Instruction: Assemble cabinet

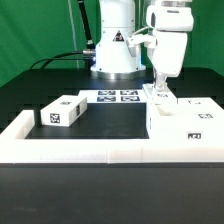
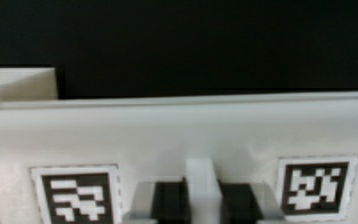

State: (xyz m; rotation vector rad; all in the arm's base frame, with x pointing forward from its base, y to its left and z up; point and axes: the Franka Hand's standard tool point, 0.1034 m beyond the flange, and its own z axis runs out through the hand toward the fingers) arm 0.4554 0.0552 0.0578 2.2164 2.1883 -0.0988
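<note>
A white cabinet part (image 1: 188,122) with a tag on its front lies at the exterior view's right, against the rail. My gripper (image 1: 161,90) comes straight down onto its far end. In the wrist view the part (image 2: 176,130) fills the lower half of the frame, with one tag (image 2: 78,195) on each side of the gripper (image 2: 204,205). The two dark fingers (image 2: 171,205) flank a narrow white rib that fills the gap between them, so the gripper is shut on it. A smaller white tagged box (image 1: 60,112) lies apart at the exterior view's left.
A long low white L-shaped rail (image 1: 100,150) runs along the front and up the left side. The marker board (image 1: 117,97) lies flat at the back centre, before the robot base (image 1: 115,50). Another white piece (image 2: 12,85) shows at the wrist view's edge.
</note>
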